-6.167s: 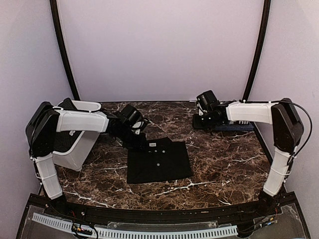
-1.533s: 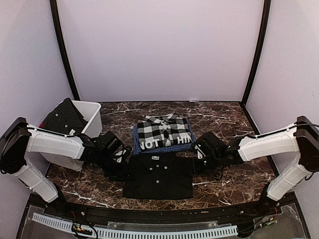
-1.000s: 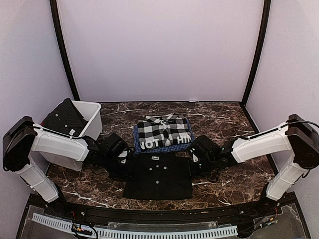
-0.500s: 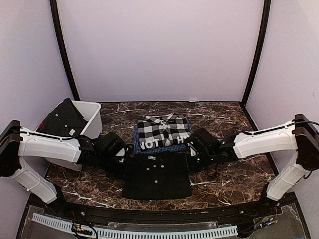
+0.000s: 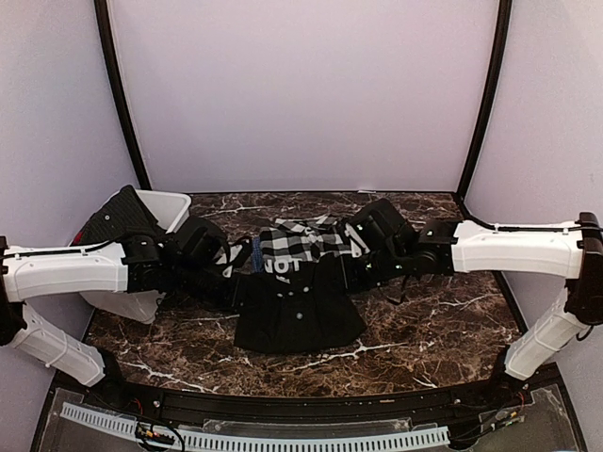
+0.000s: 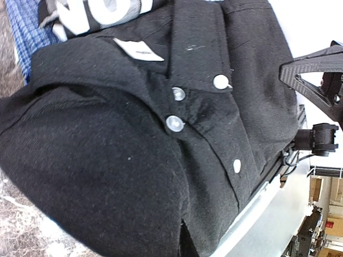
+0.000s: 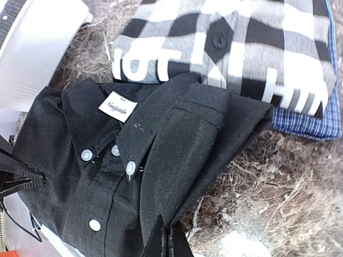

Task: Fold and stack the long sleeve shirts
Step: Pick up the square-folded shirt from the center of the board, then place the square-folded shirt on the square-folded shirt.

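Observation:
A folded black long sleeve shirt [image 5: 297, 315] with white buttons and a small white neck label [image 7: 118, 106] hangs between my two grippers at mid-table. Its collar end is raised and overlaps the near edge of the black-and-white checked shirt [image 5: 300, 241] lettered "NOT" [image 6: 102, 13], which lies on a blue shirt. My left gripper [image 5: 233, 282] is shut on the black shirt's left side, its fingers buried in cloth [image 6: 185, 235]. On the shirt's right edge my right gripper [image 5: 356, 273] is shut, fingertips pinching the fold [image 7: 167, 241]. Another black shirt [image 5: 118, 221] lies in the bin.
A white plastic bin [image 5: 168, 202] stands at the back left, just behind my left arm. Brown marbled table [image 5: 443, 320] shows to the right and in front of the shirts. Purple walls close in the back and sides.
Both grippers have shut on the black shirt's sides. They have lifted its collar end and carried it back onto the checked shirt's near edge.

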### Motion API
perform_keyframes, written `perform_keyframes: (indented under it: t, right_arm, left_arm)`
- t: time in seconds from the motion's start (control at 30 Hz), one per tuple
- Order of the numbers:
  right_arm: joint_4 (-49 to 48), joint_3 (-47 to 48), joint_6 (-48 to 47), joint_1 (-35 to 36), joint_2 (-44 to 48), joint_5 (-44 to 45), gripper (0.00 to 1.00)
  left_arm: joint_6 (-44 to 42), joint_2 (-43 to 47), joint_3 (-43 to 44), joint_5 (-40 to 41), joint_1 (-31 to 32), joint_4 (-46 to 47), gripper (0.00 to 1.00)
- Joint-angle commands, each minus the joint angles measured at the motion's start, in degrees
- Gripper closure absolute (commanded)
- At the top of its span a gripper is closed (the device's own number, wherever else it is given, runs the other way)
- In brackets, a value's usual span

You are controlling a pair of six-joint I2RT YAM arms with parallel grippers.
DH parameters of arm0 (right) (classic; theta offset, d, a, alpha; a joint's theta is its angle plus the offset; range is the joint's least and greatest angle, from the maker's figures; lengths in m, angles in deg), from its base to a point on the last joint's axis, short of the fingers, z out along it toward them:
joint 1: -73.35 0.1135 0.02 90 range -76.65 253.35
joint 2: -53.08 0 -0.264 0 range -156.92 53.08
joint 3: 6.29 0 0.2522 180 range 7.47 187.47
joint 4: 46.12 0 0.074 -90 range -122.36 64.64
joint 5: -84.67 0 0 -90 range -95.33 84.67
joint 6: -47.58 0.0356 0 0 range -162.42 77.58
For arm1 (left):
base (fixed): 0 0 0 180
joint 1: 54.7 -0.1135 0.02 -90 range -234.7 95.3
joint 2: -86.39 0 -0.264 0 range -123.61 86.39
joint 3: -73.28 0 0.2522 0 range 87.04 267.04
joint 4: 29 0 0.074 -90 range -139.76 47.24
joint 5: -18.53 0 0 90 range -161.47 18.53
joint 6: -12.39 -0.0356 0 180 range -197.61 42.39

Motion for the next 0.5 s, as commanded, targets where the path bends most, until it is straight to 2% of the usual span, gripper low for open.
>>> perform_keyframes:
  t: [0.0,0.27,0.47]
  right_arm:
    - [1.8,5.6,-2.8,0.0,1.1,2.0,1.00]
    - [2.2,10.5,-5.7,-1.8,0.3,0.4,1.00]
    - [-0.1,14.1,-9.7,-7.7,-1.5,-1.3,1.00]
  left_arm:
    - [-1.6,2.9,3.5,-0.3,0.2,-0.5,1.00]
    - [-1.5,4.5,5.9,0.2,0.2,-1.2,1.00]
    - [-3.7,1.3,11.7,4.2,-2.7,-1.6,1.00]
